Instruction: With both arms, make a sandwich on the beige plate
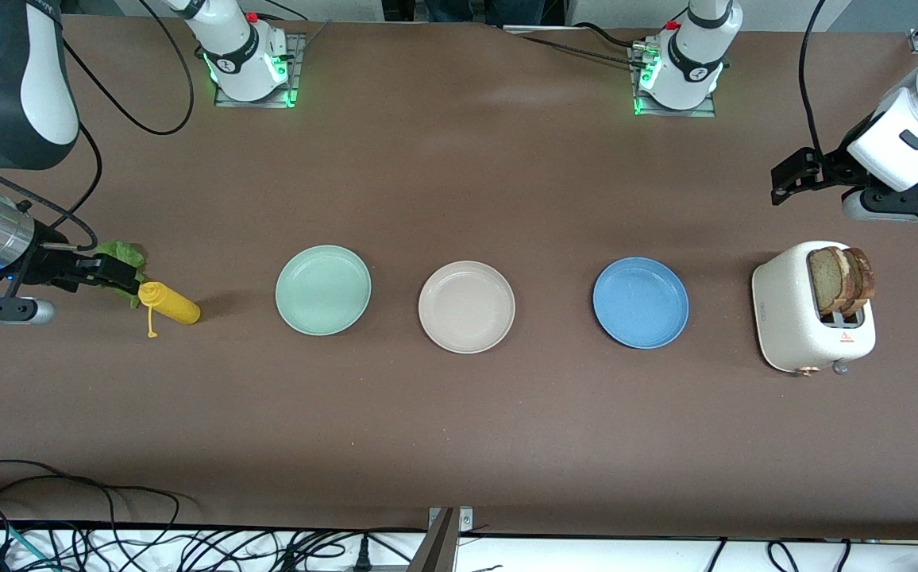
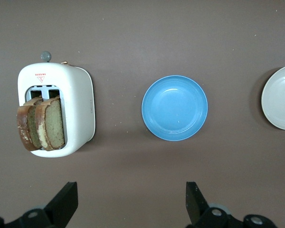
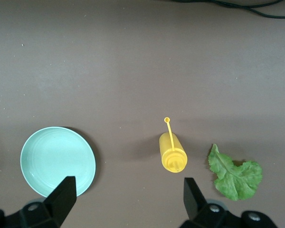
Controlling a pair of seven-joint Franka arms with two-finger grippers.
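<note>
Here the beige plate (image 1: 466, 307) lies bare in the middle of the brown table (image 1: 459, 445), with a mint-green plate (image 1: 322, 289) beside it toward the right arm's end and a blue plate (image 1: 640, 302) beside it toward the left arm's end. The sandwich is not yet assembled: two bread slices (image 1: 842, 280) stand upright in the slots of a white toaster (image 1: 792, 318) near the left arm's end, and a lettuce leaf (image 3: 235, 176) lies flat at the right arm's end, just beside a yellow squeeze bottle (image 1: 168, 303) lying on its side. The left gripper (image 2: 132, 202) hangs above the table near the toaster and the blue plate, its fingers spread wide and holding nothing. The right gripper (image 3: 129, 197) hangs over the table by the bottle and the leaf, its fingers likewise apart and empty.
</note>
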